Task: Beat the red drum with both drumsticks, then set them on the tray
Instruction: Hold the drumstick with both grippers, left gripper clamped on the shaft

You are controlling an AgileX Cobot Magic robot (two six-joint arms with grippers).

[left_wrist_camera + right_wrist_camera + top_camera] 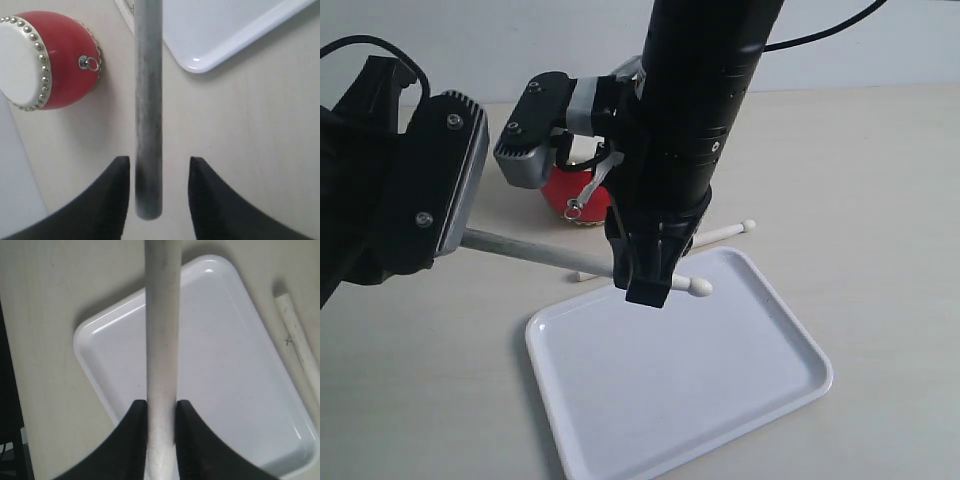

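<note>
One pale drumstick (540, 251) hangs level above the table, and my right gripper (645, 290) is shut on it just behind its bead tip (701, 288), over the white tray (820, 375). In the right wrist view the jaws (162, 402) pinch this stick (162, 330) above the tray (230, 365). Its butt end (148, 200) lies between my left gripper's (159, 161) open fingers, with a gap on each side. The other drumstick (720, 235) lies on the table beside the tray's far edge (295, 335). The red drum (565, 190) stands behind the right arm (65, 60).
The beige table (880, 200) stretches to a pale wall at the back. The right arm's wrist camera housing (535, 130) hangs over the drum. The left arm's grey housing (450, 170) hides its fingers in the exterior view. A tray corner (200, 65) shows beside the stick.
</note>
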